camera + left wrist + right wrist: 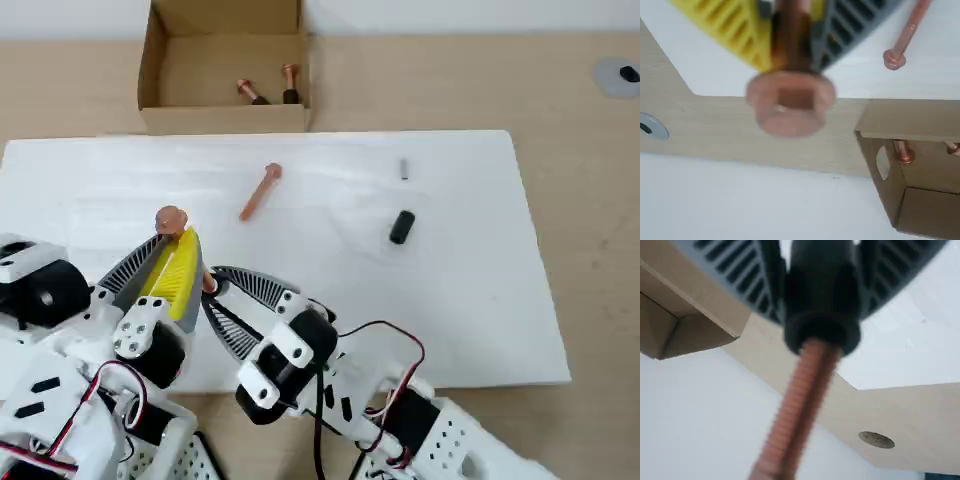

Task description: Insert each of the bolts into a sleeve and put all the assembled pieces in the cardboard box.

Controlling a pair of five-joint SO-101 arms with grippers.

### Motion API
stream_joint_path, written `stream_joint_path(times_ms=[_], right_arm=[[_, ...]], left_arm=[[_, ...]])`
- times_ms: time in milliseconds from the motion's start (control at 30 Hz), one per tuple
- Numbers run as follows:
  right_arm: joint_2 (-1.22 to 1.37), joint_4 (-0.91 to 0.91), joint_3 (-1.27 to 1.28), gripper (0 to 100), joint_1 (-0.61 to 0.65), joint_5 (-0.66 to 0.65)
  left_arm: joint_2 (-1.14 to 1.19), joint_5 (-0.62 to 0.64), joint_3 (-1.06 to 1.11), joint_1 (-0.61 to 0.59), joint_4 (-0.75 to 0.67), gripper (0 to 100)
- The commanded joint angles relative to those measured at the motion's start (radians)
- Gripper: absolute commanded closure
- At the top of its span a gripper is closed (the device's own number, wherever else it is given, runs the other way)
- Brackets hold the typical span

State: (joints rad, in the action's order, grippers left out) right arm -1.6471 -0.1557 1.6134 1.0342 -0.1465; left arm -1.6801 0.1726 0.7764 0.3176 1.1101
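Okay, your left jaws are clamped on a bolt (790, 105), right jaws on a sleeve (822, 300) with threaded shank (800, 410) in it, both well apart from the cardboard box (222, 118) holding two assembled pieces (249, 92).

The left hand (792, 52) clamps a copper bolt (790, 102); a second bolt (905, 31) lies on the white mat (705, 65).

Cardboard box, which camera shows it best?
The high view: the cardboard box is seen from above, its far edge cut off, open, with two assembled pieces inside. The left wrist view catches one end of the box with bolt heads showing; the right wrist view just a box corner.
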Motion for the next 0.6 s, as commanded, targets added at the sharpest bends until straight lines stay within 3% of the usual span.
stream_joint_path(times_ms=[0,433,567], right_arm=[[-0.027,0.02,-0.008,98.9,-0.008,0.017],[-0.021,0.017,-0.047,98.9,-0.008,0.06],[-0.019,-0.057,-0.091,98.9,-0.008,0.064]], left_arm=[[-0.005,-0.011,-0.011,0.014,-0.017,99],[-0.01,-0.066,0.052,0.015,-0.025,99],[-0.079,-0.087,0.098,0.023,-0.026,99]])
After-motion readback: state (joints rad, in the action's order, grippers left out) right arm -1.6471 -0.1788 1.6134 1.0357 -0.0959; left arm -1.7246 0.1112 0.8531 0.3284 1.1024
